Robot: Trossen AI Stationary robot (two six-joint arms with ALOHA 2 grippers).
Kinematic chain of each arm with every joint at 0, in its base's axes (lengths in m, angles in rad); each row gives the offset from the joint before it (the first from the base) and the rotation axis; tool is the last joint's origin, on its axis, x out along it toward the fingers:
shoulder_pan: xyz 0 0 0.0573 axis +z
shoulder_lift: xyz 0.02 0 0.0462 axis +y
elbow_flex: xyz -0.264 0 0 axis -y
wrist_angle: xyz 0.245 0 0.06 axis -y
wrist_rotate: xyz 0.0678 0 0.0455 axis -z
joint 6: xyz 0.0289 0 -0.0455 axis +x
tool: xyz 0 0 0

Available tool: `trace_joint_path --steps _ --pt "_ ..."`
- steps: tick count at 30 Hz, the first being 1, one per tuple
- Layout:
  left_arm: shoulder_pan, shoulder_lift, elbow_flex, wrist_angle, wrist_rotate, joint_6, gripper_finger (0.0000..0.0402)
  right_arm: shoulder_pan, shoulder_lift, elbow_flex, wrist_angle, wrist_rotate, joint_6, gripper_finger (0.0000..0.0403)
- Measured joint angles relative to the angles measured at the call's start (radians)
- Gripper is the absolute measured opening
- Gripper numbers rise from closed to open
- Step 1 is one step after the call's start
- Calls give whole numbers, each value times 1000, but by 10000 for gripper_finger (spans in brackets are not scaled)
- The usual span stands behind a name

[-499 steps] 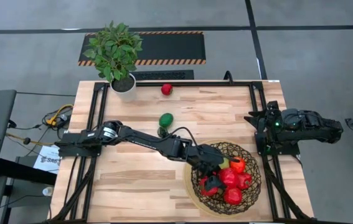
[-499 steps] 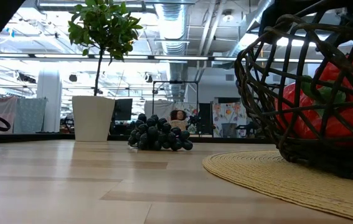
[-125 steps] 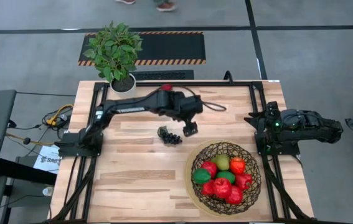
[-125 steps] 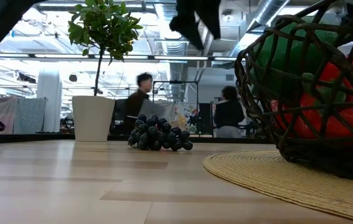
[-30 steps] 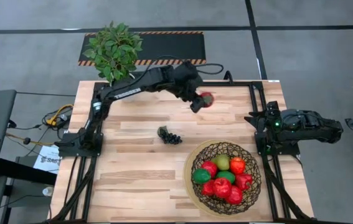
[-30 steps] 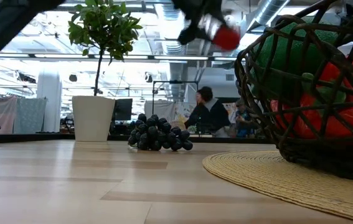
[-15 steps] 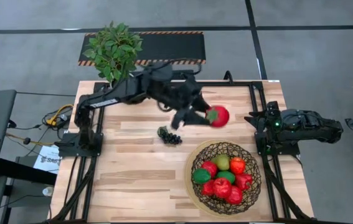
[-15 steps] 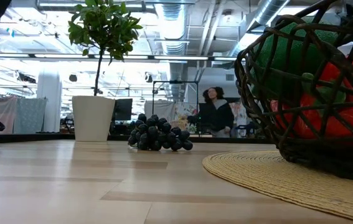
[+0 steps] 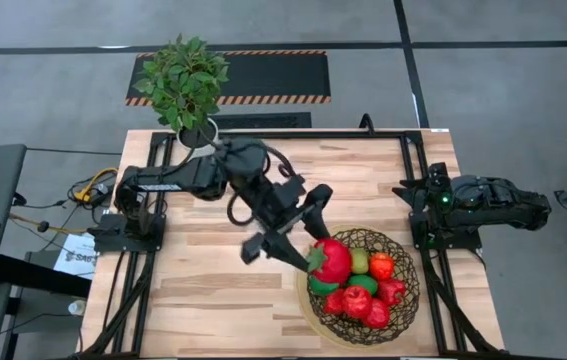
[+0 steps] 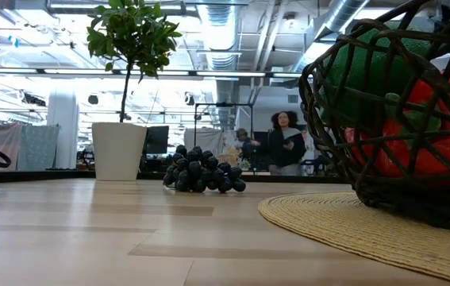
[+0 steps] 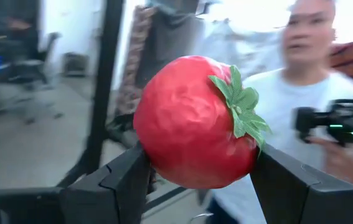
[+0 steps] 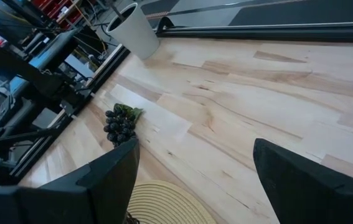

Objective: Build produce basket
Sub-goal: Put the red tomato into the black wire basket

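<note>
Standing at the table's (image 9: pixel 213 290) 11 o'clock corner is a potted plant (image 9: pixel 185 82) in a white pot, seen in the low view at its 9 o'clock side. Next over, the left arm reaches from its base on the 9 o'clock edge twd the table's middle, and the left gripper (image 9: pixel 315 260) hangs over the basket's 10 o'clock rim, clamped on a red strawberry-like fruit (image 9: pixel 332 260) w/ a green leafy cap. Left wrist view: both fingers (image 11: pixel 126 180) press the fruit's sides, fruit fills the gap, a person w/ a camera stands behind it. Dark grapes (image 10: pixel 201 171) lie on the wood near mid-table, apart from everything else; right wrist view shows them just off a woven mat's edge. Basket (image 9: pixel 400 270) sits on a round tan mat (image 10: pixel 344 222) at abt 5 o'clock of the table, holding several red pieces, a green lime (image 9: pixel 321 287) at its 9 o'clock, a yellow-green pear-ish piece and an orange-red one nr the top. At the 3 o'clock edge the right gripper (image 12: pixel 195 180) is parked by its base, fingers spread wide, holding nothing.
</note>
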Motion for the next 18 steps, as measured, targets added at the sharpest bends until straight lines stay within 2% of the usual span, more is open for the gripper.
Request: trace_joint_path --steps 5,10,16,18 --pt "-26 6 0 -124 -222 71 220 0 0 0 0 -1 0 333" --pt "-34 32 -19 -164 -385 78 220 0 0 0 0 -1 0 333" --pt "-25 73 -116 -167 -525 41 220 0 0 0 0 -1 0 333" --pt "-18 109 -150 -105 -541 13 220 0 0 0 0 -1 0 333"
